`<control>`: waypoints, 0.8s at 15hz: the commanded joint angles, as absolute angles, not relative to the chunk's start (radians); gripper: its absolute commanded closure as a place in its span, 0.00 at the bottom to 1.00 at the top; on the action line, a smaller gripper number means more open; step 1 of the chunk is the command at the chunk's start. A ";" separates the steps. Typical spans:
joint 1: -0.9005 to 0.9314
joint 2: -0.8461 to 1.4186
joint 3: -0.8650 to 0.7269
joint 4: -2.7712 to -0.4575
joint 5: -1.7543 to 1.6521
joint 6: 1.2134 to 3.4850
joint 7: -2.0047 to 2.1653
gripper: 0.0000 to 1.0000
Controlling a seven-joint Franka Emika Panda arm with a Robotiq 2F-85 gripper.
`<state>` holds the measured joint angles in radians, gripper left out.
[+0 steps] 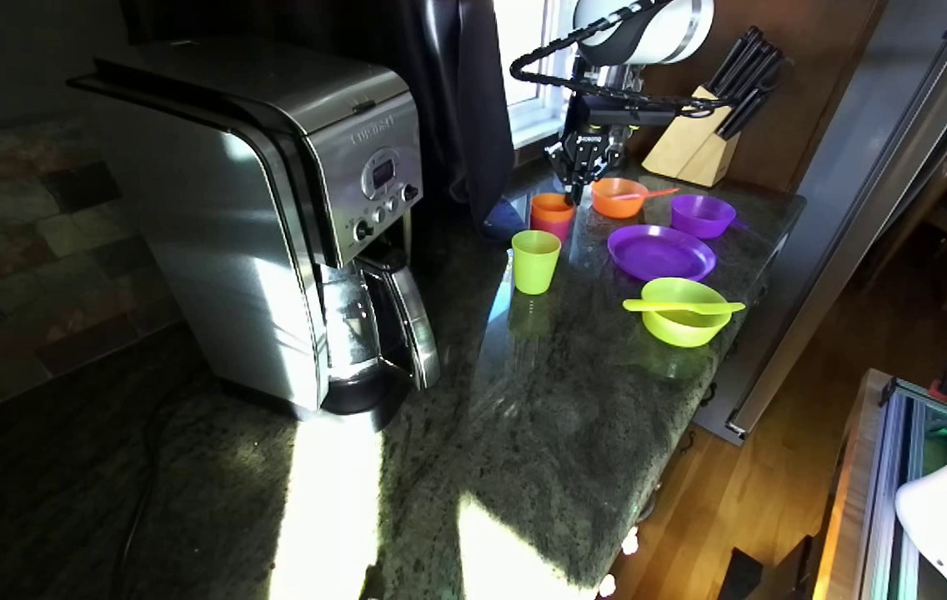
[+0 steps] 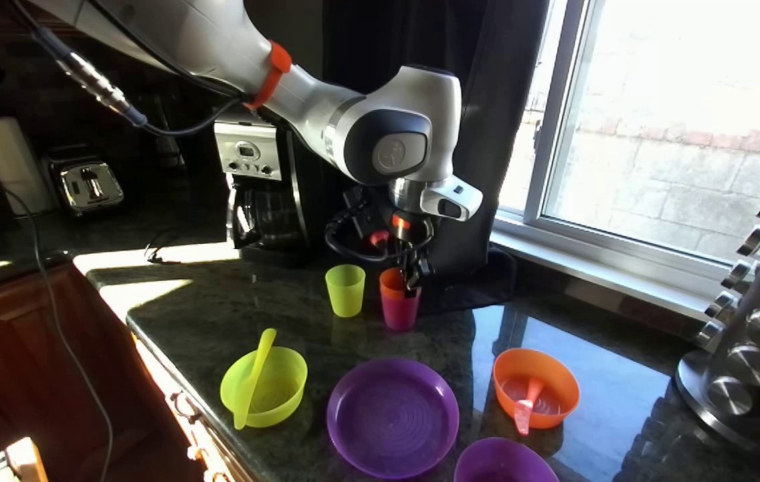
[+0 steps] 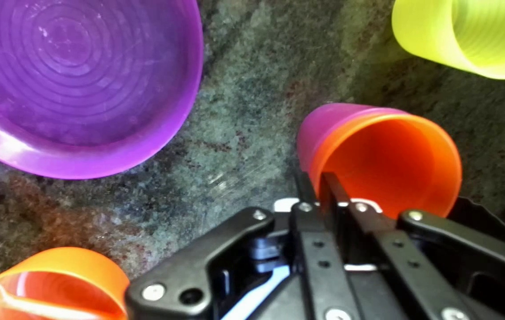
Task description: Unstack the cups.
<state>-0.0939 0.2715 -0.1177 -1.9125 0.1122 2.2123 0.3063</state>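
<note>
In an exterior view, the gripper [image 1: 576,195] points down, its fingertips at the rim of the orange cup [image 1: 553,204], which sits nested in a pink cup [image 1: 551,229]. The green cup [image 1: 533,265] stands upright just beside them on the dark counter [image 1: 573,392]. Also noted: a purple plate [image 1: 662,253], a lime-green bowl [image 1: 680,332] with a utensil [image 1: 680,307] across its rim, a wooden knife block [image 1: 693,146] and a steel coffee maker [image 1: 232,217].
</note>
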 commanded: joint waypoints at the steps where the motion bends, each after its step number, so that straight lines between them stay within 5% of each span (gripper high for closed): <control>1: -0.089 0.272 -0.122 -1.920 0.101 2.224 0.312 1.00; 12: -0.094 0.216 -0.116 -1.942 0.122 2.237 0.290 0.99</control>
<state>-0.0939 0.2458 -0.1176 -1.9122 0.1122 2.2129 0.3051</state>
